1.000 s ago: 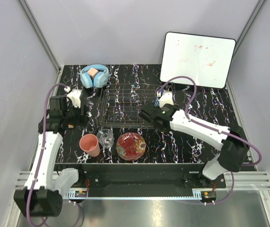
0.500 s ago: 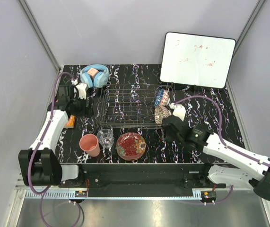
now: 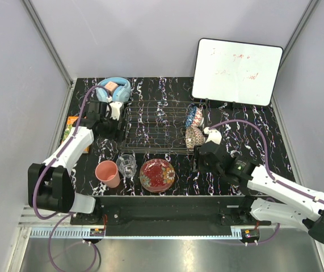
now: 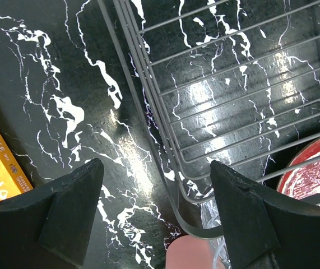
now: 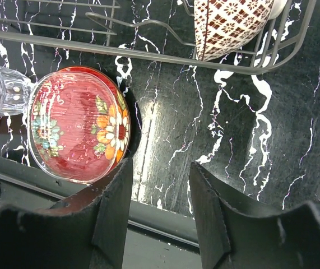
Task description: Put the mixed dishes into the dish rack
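Red floral plate [image 3: 157, 174] (beside dish rack [image 3: 153, 127])

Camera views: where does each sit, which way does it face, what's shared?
Top external: high behind the robot, facing down at the table; both arms show.
Left wrist: looks down at the dish rack's near-left corner; left gripper's fingers below.
Right wrist: looks down at the red floral plate and cream lattice-patterned bowl; right gripper's fingers below.
Shared: both wrist views show the plate.
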You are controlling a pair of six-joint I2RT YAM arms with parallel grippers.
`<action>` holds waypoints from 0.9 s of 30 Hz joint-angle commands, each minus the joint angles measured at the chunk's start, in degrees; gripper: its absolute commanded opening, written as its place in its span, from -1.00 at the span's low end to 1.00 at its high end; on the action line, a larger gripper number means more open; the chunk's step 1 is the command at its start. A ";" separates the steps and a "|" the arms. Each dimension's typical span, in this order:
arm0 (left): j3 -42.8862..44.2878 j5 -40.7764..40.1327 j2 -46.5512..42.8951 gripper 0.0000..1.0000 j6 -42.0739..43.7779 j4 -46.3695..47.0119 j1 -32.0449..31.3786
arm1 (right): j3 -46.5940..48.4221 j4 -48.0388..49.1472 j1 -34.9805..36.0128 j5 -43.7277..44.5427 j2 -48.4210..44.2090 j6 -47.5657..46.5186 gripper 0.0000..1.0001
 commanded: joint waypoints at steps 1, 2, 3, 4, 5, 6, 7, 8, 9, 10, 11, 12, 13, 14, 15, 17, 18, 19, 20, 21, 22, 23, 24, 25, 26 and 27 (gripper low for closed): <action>2.19 -0.25 0.03 0.60 0.89 2.16 -0.43 | 0.20 2.06 0.38 -0.44 -0.58 -1.06 0.04; 2.36 -0.07 0.47 0.59 0.80 2.08 -0.78 | 0.28 2.14 0.30 -0.27 -0.40 -1.14 0.04; 2.45 0.11 0.74 0.59 0.54 2.16 -1.04 | 0.20 2.15 0.38 -0.18 -0.31 -0.97 0.04; 2.62 1.15 1.00 0.59 0.19 2.08 -1.66 | 0.02 2.23 0.30 -0.18 -0.31 -0.88 0.04; 2.80 1.60 1.44 0.58 -0.16 2.08 -2.10 | -0.07 2.15 0.30 -0.18 -0.31 -0.71 0.04; 2.98 1.95 1.70 0.58 -0.34 1.90 -2.54 | -0.15 2.06 0.38 -0.18 -0.49 -0.53 0.04; 3.07 2.56 1.88 0.58 -0.60 1.81 -3.50 | -0.59 2.06 0.30 -0.09 -0.49 -0.44 0.03; 3.15 2.74 2.32 0.58 -0.52 1.72 -4.03 | -0.86 2.06 0.38 0.00 -0.92 -0.27 0.04; 3.24 2.75 2.58 0.57 -0.61 1.55 -4.56 | -1.21 1.97 0.38 0.17 -1.19 0.00 0.03; 3.42 2.75 2.76 0.57 -0.61 1.46 -5.52 | -1.65 1.88 0.30 0.35 -1.36 0.17 0.03; 3.68 2.75 3.20 0.57 -0.52 1.11 -5.88 | -1.82 1.88 0.30 0.26 -1.71 0.35 0.03; 3.94 2.66 3.46 0.54 -0.52 0.93 -6.14 | -2.00 1.71 0.30 0.35 -1.80 0.52 0.03; 4.03 2.83 3.46 0.54 -0.61 0.93 -6.58 | -2.26 1.53 0.30 0.52 -1.98 0.70 0.03; 4.29 3.01 3.55 0.54 -0.69 0.58 -6.67 | -2.35 1.44 0.30 0.44 -1.89 0.79 0.03; 4.38 3.53 3.64 0.53 -0.69 0.49 -6.85 | -2.44 1.36 0.21 0.53 -1.89 0.79 0.04; 4.73 4.50 3.47 0.52 -0.96 -0.29 -7.55 | -2.62 1.18 0.30 0.70 -1.63 0.61 0.03; 4.74 4.94 3.38 0.52 -0.87 -0.38 -7.81 | -2.62 1.18 0.30 0.79 -1.54 0.53 0.03; 4.74 5.20 3.29 0.51 -0.78 -0.56 -8.60 | -2.70 1.09 0.30 0.88 -1.37 0.35 0.03; 4.74 5.47 2.94 0.51 -0.69 -0.91 -9.04 | -2.79 1.09 0.30 1.31 -1.02 0.26 0.03; 4.74 6.08 2.94 0.51 -0.78 -0.91 -9.39 | -2.71 1.18 0.30 1.40 -0.84 0.09 0.03; 4.82 6.26 2.85 0.51 -0.69 -1.35 -10.18 | -2.53 1.27 0.21 1.49 -0.58 0.09 0.02; 4.91 6.52 2.59 0.51 -0.52 -1.61 -10.45 | -2.35 1.18 0.38 1.14 -0.05 -0.09 0.03; 5.00 7.31 2.50 0.51 -0.34 -1.88 -10.62 | -2.35 1.35 0.38 0.88 0.21 -0.09 0.02; 5.09 7.66 2.32 0.51 -0.17 -2.49 -10.89 | -2.09 1.44 0.38 0.62 0.48 -0.26 0.02; 5.17 7.67 2.06 0.51 0.01 -2.76 -10.89 | -2.00 1.88 0.30 -0.34 0.91 -0.87 0.01; 5.35 6.71 1.80 0.51 0.10 -3.19 -10.98 | -2.09 2.93 0.30 -1.05 1.18 -1.23 0.01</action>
